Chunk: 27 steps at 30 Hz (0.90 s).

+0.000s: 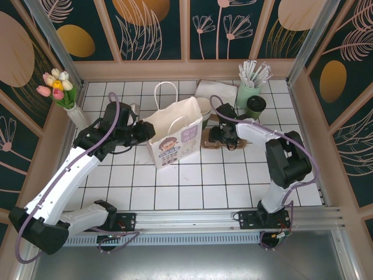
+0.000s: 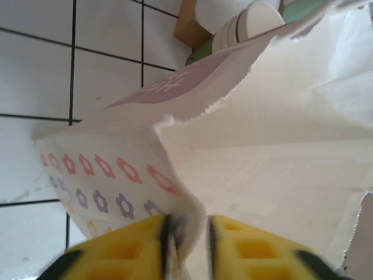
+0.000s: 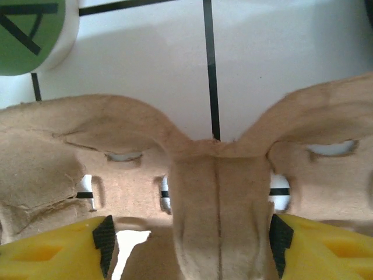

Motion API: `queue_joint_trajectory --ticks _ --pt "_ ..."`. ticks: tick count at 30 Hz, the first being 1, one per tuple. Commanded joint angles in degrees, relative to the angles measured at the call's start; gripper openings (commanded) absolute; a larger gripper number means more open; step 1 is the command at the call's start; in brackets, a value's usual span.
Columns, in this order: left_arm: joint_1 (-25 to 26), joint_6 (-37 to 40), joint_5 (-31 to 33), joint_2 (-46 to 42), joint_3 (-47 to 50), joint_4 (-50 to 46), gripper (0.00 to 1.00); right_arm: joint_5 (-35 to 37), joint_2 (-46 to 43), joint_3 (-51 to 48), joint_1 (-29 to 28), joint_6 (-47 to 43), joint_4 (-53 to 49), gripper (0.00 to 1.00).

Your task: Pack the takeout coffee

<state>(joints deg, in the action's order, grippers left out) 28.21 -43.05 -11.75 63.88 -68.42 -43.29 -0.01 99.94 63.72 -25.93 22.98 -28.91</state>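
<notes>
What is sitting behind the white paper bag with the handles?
A stack of cream-white round paper cups or lids pokes out past the white paper bag at its far right corner. The bag covers the stack's lower part.

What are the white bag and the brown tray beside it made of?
Bag: paper, it seems, matte white with colour print. The left wrist view shows a serrated cut top edge and soft creases. Tray: probably moulded paper pulp, unbleached brown, with a rough fibrous surface, frayed edges and rounded pressed shapes.
</notes>
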Motion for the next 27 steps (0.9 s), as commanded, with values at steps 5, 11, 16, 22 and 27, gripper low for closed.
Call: queue_joint_trajectory --ticks 5,11,16,22,27 --pt "-0.04 9.26 5.06 -1.65 -6.61 -5.00 0.78 0.63 1.87 1.57 -0.50 0.84 -0.09 0.66" --pt "-1.02 15.16 9.93 -0.15 -11.38 -6.10 0.94 4.00 2.93 2.27 -0.59 0.16 0.01 0.63" --pt "-2.64 19.89 15.00 2.60 -13.65 -7.43 0.98 5.57 4.72 4.01 -0.87 -1.00 -0.63 0.62" --pt "-3.60 22.57 8.66 3.16 -8.58 0.16 0.99 7.25 3.72 4.27 -1.29 -0.92 -0.93 0.47" --pt "-3.60 29.31 6.69 3.69 -6.08 2.30 0.99 8.65 -0.99 2.61 -0.83 -1.10 -3.10 0.41"
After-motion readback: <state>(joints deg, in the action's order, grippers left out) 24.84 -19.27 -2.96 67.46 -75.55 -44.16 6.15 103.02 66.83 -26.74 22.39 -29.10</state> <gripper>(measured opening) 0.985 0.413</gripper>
